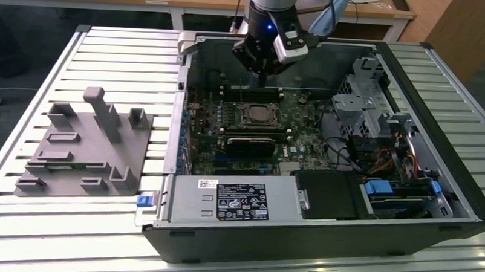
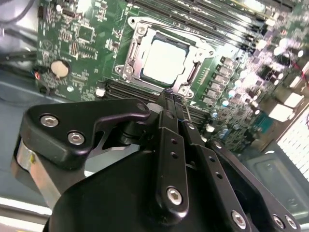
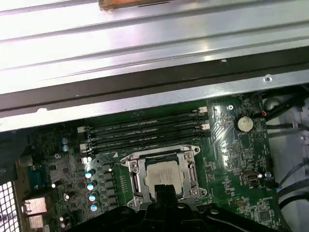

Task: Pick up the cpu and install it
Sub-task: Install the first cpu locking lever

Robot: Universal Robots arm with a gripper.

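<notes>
CPU (image 2: 164, 61): small square chip with a pale silvery top, seated flat inside the socket frame (image 2: 136, 35) on the green motherboard (image 2: 82, 43); seen in both wrist views (image 3: 161, 175) and in the exterior view (image 1: 257, 115). It lies just below and slightly ahead of the claw's fingertips, apart from them.

Claw (image 2: 172, 98): black, two-fingered, hanging above the board inside the open computer case (image 1: 435, 173); fingers drawn together with hardly any gap at the tips, nothing held between them. In the exterior view the claw (image 1: 261, 82) hovers over the CPU socket.

Memory slots (image 3: 145, 133): four long dark rows, just beyond the socket from the claw.

Coin cell battery (image 3: 244, 123): round, silver, on the board, off to one side of the socket.

Power supply (image 1: 233, 199): grey box with a label, at the case's near edge, well apart from the claw.

Grey plastic fixture (image 1: 85, 148): on the slatted table (image 1: 29, 225), outside the case toward the exterior view's left, well apart from the claw.
</notes>
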